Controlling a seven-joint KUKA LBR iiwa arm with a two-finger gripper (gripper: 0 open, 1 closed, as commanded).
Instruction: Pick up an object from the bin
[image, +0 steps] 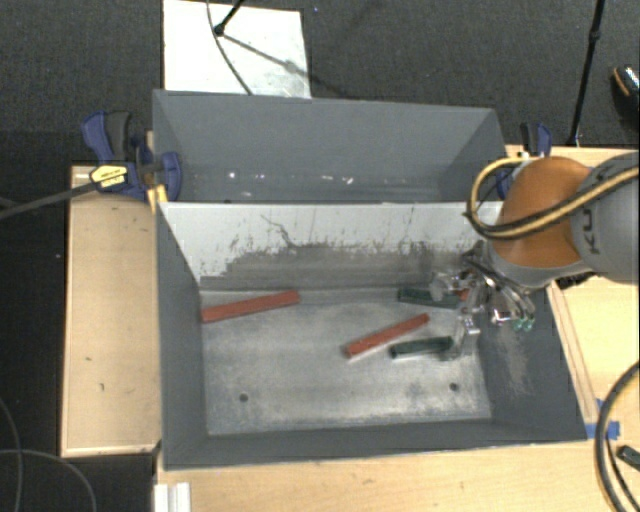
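My gripper (467, 320) is low in the right part of the bin, under the arm's orange cover. A dark green marker-like stick (420, 348) lies on the floor just left of it, its right end reaching the gripper's tip. A red flat stick (386, 337) lies slanted right beside the green one, on its left. A second dark green piece (413, 295) rests at the foot of the back wall, close to the gripper's upper left.
Another red stick (250, 305) lies along the back wall at the left. The bin's right wall slopes up close behind the gripper. Bare floor stretches across the front and left.
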